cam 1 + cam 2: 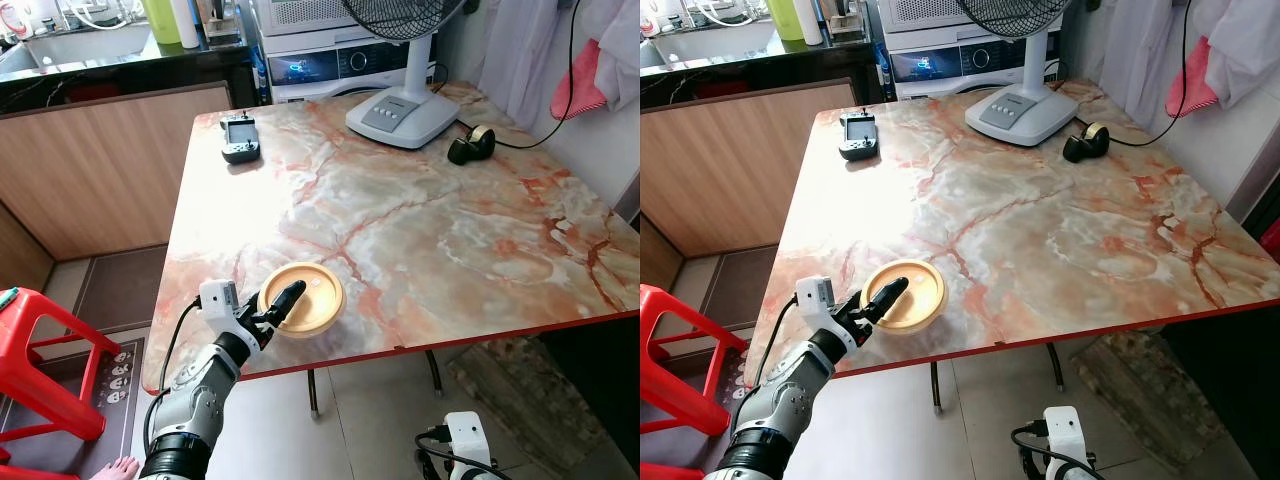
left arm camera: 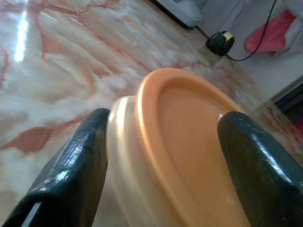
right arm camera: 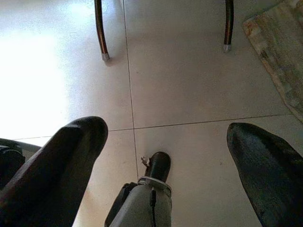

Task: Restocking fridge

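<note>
**Grabbing the tub**

Our left claw has its fingers apart around the orange-lidded tub, not squeezing yet. The tub sits near the marble table's edge. We could knock it off. Our right claw hangs open.

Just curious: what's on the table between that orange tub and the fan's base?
Nothing: between the orange tub and the fan base, both eye views show bare marble table.

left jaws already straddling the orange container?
Yes, in the left wrist view the left gripper has one black finger on either side of the orange lidded container.
</note>
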`<state>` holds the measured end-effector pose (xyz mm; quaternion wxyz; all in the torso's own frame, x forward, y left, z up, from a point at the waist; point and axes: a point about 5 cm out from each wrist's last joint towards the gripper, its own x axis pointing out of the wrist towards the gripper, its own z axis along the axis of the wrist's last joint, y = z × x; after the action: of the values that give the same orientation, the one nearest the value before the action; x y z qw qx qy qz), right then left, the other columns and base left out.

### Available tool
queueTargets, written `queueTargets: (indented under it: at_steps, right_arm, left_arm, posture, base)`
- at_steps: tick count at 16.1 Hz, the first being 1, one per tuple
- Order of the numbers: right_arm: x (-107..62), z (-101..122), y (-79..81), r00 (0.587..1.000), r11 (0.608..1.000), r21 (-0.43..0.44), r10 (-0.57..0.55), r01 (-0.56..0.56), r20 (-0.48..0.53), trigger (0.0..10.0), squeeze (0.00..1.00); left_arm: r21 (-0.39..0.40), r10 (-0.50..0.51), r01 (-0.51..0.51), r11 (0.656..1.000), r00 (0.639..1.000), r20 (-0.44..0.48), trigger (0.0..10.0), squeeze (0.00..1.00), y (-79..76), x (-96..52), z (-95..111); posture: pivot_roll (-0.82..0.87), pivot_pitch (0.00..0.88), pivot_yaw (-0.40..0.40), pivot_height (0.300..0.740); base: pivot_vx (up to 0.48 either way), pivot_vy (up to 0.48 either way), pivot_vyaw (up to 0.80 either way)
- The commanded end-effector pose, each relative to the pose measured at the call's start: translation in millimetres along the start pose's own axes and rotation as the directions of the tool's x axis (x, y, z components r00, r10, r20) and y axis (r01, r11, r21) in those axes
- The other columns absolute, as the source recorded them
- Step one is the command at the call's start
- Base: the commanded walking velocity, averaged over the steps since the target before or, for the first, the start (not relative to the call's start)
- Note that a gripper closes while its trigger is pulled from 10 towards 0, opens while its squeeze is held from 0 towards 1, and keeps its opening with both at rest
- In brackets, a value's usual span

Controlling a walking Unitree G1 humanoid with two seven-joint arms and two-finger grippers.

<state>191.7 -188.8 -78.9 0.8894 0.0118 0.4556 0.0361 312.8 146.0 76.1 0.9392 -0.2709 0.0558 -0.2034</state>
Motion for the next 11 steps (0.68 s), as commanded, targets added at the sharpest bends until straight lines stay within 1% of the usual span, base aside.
queueTargets:
  at_steps: [1, 3, 5, 6, 7, 8, 9, 11]
  right_arm:
    - [0.7, 1.4, 3.0, 1.0, 1.0, -0.011, 0.013, -0.013, 0.004, 10.0, 0.0]
    - [0.7, 1.8, 2.9, 1.0, 1.0, -0.016, 0.015, -0.015, 0.004, 10.0, 0.0]
    - [0.6, 2.2, 2.3, 1.0, 1.0, -0.025, 0.017, -0.017, 0.003, 10.0, 0.0]
    - [0.6, 2.3, 2.0, 1.0, 0.999, -0.029, 0.016, -0.016, 0.003, 10.0, 0.0]
    - [0.5, 2.3, 1.6, 1.0, 0.999, -0.031, 0.016, -0.016, 0.002, 10.0, 0.0]
    - [0.5, 2.3, 1.2, 1.0, 0.999, -0.035, 0.015, -0.015, 0.001, 10.0, 0.0]
    - [0.4, 2.1, 0.5, 1.0, 0.999, -0.048, 0.013, -0.013, -0.007, 10.0, 0.0]
    - [0.4, 2.7, 0.1, 1.0, 0.998, -0.062, 0.017, -0.017, -0.007, 10.0, 0.0]
  left_arm:
    - [-0.026, -0.006, 0.006, 1.0, 1.0, 0.009, 10.0, 0.0, 0.7, 2.2, 2.0]
    - [-0.042, -0.014, 0.015, 0.999, 1.0, 0.011, 10.0, 0.0, 0.8, 7.5, 2.4]
    - [-0.076, -0.019, 0.019, 0.997, 1.0, 0.007, 10.0, 0.0, 1.0, 12.1, 0.1]
    - [-0.087, -0.014, 0.015, 0.996, 1.0, 0.008, 9.5, 0.0, 1.7, 13.6, -0.8]
    - [-0.091, -0.013, 0.014, 0.996, 1.0, 0.01, 3.1, 0.0, 1.8, 14.4, -0.6]
    - [-0.093, -0.01, 0.011, 0.996, 1.0, 0.014, 0.7, 0.0, 2.4, 15.3, -0.1]
    - [-0.097, -0.005, 0.007, 0.995, 1.0, 0.02, 0.0, 0.0, 3.4, 16.1, 0.8]
    - [-0.099, 0.005, -0.001, 0.995, 0.999, 0.037, 0.0, 0.0, 6.5, 17.4, 3.8]
  posture:
    - [0.04, 0.034, 0.046, 0.74]
    - [0.03, 0.035, 0.038, 0.74]
    - [0.03, 0.035, 0.036, 0.74]
    - [0.02, 0.035, 0.032, 0.74]
    - [0.02, 0.035, 0.029, 0.74]
    - [0.02, 0.035, 0.029, 0.74]
    - [0.02, 0.034, 0.025, 0.74]
    - [0.02, 0.034, 0.022, 0.74]
  base:
    - [0.0, 0.0, 0.0]
    - [0.0, 0.0, 0.0]
    - [0.0, 0.0, 0.0]
    - [0.0, 0.0, 0.0]
    - [0.0, 0.0, 0.0]
    - [0.0, 0.0, 0.0]
    - [0.0, 0.0, 0.0]
    - [0.0, 0.0, 0.0]
